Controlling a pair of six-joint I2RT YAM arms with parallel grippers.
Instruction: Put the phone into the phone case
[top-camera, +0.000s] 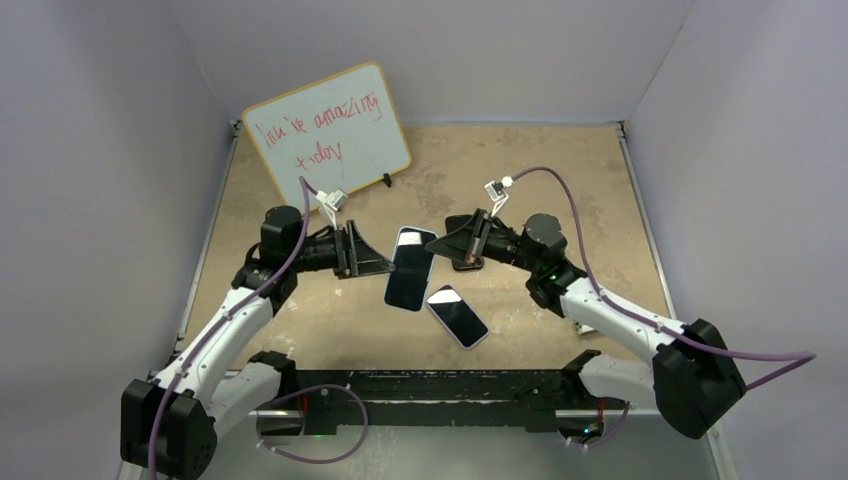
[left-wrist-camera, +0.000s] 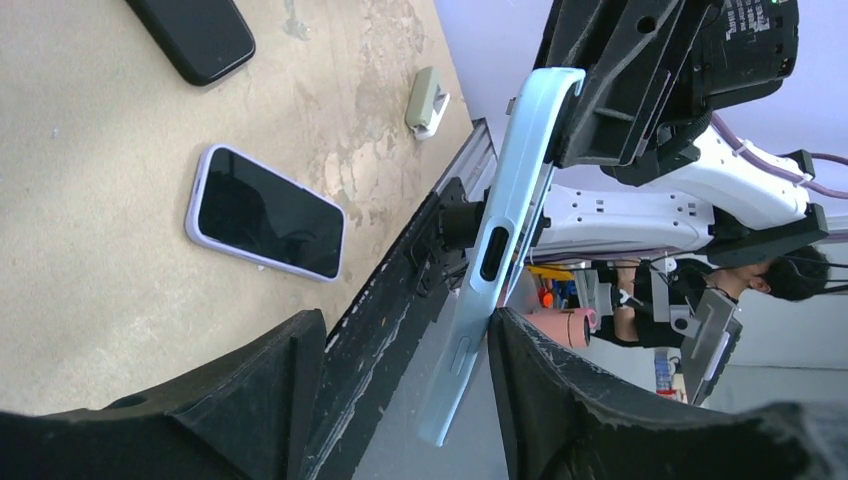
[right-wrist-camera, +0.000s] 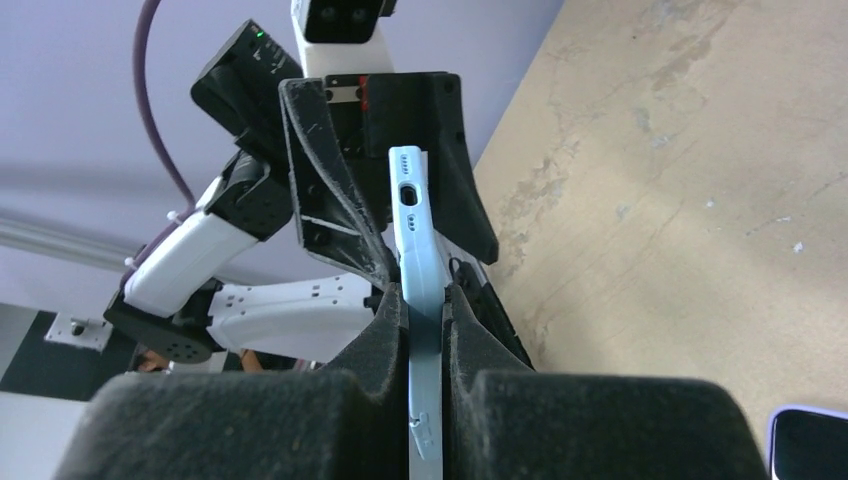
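Light-blue phone case (top-camera: 414, 250) hangs in the air at the middle of the top view, between the two arms, showing a dark face inside a pale rim. I cannot tell whether a phone sits in it. The right claw (top-camera: 445, 243) meets its right edge and the left claw (top-camera: 386, 263) stands at its left edge. Just right of it in the frame a black rounded slab (top-camera: 403, 292) lies on the tan worktop (top-camera: 560, 180), partly overlapped by the right claw. A dark-screened phone with a lavender rim (top-camera: 457, 316) lies lower right of the case, close to it. A whiteboard with red writing (top-camera: 330, 130) leans at the upper left.

In the left wrist view the case (left-wrist-camera: 505, 220) stands edge-on, running from upper right to lower centre. The left claw (left-wrist-camera: 405, 332) is open, its fingers wide apart. The case's lower end passes between them, hard against the right-hand finger and well clear of the other. The right claw (left-wrist-camera: 575, 100) grips the case's upper end. On the worktop, the lavender-rimmed phone (left-wrist-camera: 265, 212) lies screen up at centre left and the black slab (left-wrist-camera: 195, 35) is cut off at the upper left. A small pale green and white block (left-wrist-camera: 427, 100) lies near the worktop's edge.

In the right wrist view the right claw (right-wrist-camera: 425, 305) is clamped tight on the case (right-wrist-camera: 412, 230), one finger pressed to each face. Beyond it the left claw (right-wrist-camera: 400, 185) flanks the far end with its fingers spread. A corner of the lavender-rimmed phone (right-wrist-camera: 810, 445) shows at the lower right.
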